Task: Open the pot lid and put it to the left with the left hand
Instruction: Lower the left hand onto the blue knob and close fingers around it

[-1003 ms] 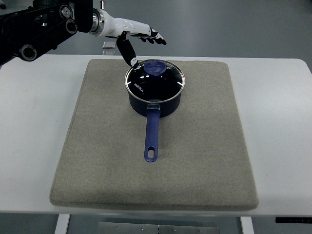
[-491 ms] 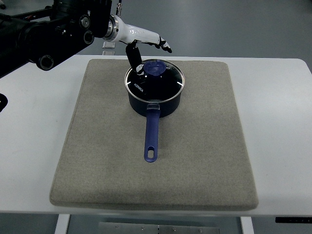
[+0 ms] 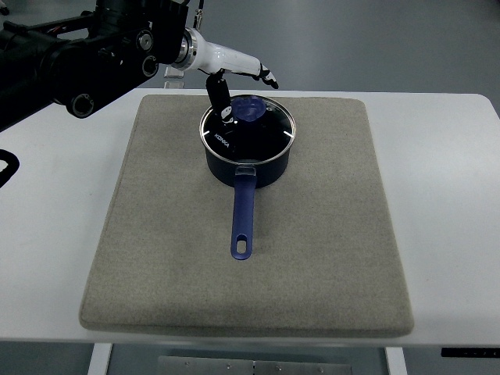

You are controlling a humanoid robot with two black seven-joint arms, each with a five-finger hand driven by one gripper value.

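**A:** What is the left robot hand doing?

**B:** It hangs in the upper middle of the frame, its dark arm coming in from the upper left corner. The white palm sits above the far rim of the pot. The fingers are stretched out and pointing right, well spread, and one dark digit, probably the thumb, points down toward the lid. It holds nothing.

**A:** So which step is this?

**B:** I judge it to be the reach, before any grasp. The lid is on the pot, seated flat, with its blue knob free.

**A:** How does the knob lie relative to the hand?

**B:** Just right of the downward digit, whose tip looks close to the knob's left edge. Whether it touches the glass I cannot tell from this steep angle.

**A:** What does the next move call for?

**B:** The hand likely needs to lower and close its fingers round the knob, then lift straight up so the lid clears the rim. After that it should carry the lid toward the left of the frame.

**A:** Where could it go down?

**B:** On the grey mat left of the pot, or the white counter beyond it. The pot's blue handle points toward the bottom of the frame, out of that path. The right arm is not visible.
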